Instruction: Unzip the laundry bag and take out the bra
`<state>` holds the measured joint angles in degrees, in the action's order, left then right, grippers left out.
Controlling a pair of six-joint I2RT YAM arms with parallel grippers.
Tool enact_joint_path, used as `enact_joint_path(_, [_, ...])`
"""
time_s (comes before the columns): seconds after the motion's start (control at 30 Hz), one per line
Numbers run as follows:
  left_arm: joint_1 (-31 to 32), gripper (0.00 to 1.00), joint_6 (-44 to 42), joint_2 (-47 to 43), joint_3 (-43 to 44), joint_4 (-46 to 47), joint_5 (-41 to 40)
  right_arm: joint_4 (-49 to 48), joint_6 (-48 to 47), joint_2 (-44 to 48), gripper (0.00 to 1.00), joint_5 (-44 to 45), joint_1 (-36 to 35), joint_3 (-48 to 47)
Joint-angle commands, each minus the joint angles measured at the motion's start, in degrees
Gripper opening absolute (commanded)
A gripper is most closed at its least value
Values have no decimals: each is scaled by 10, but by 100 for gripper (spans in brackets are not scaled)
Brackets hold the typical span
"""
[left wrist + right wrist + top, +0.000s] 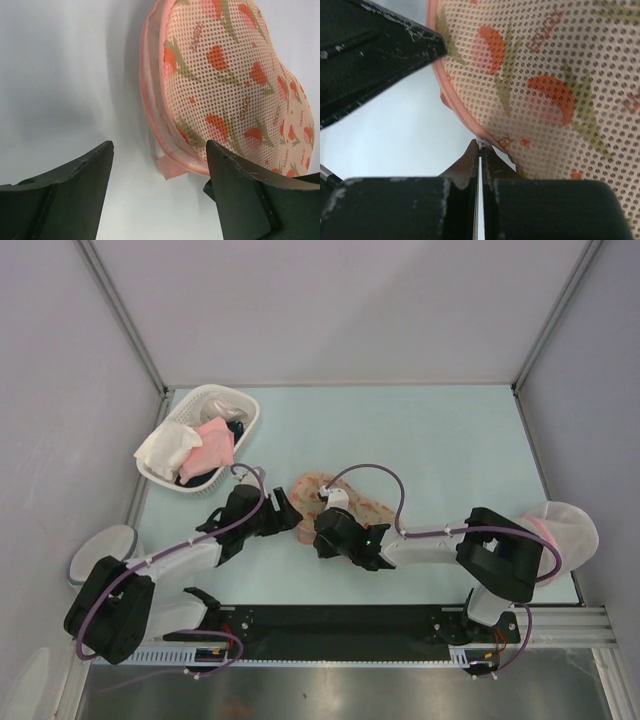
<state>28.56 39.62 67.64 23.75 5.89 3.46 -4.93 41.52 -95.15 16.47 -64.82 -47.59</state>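
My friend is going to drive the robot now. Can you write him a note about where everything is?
Left claw: open, holding nothing, at one end of the laundry bag.
Right claw: shut on what looks like the zipper pull at the bag's rim.
Bag lies flat on the table between the arms; bra not visible.
Done: pull gripped.
To do: unzip (zip looks closed), then take the bra out.

L gripper [293, 513], R gripper [322, 525] by laundry bag [312, 487]
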Motion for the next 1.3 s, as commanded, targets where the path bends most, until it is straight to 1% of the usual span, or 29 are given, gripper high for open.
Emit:
enact_joint_path(0.0, [9, 79, 30, -24, -5, 33, 12, -18, -15, -16, 0, -8, -4, -35])
enact_joint_path(0.2, [16, 72, 37, 1, 2, 58, 10, -18, -19, -27, 0, -14, -5, -47])
enact_joint_path(0.3, [18, 65, 38, 26, 10, 70, 14, -18, -19, -28, 0, -15, -5, -46])
enact_joint_path(0.47, [19, 47, 42, 63, 16, 93, 19, -18, -20, -28, 0, -16, -5, -46])
enact_joint_path(0.5, [19, 43, 44, 66, 17, 97, 21, -18, -20, -28, 0, -15, -5, -45])
enact_joint_path(0.57, [19, 23, 44, 78, 22, 102, 22, -18, -19, -28, 0, -16, -5, -45])
enact_joint_path(0.6, [19, 3, 44, 80, 28, 101, 22, -18, -19, -28, 0, -16, -5, -46])
enact_joint_path(0.63, [19, 0, 42, 84, 32, 93, 20, -16, -19, -28, 0, -16, -5, -45])
enact_joint_path(0.9, [15, 0, 29, 84, 57, 62, -14, -1, -11, -14, 0, -7, -9, -32])
enact_joint_path(1.27, [-10, 0, 13, 92, 72, 52, -18, 23, 15, 18, 0, 9, -27, 6])
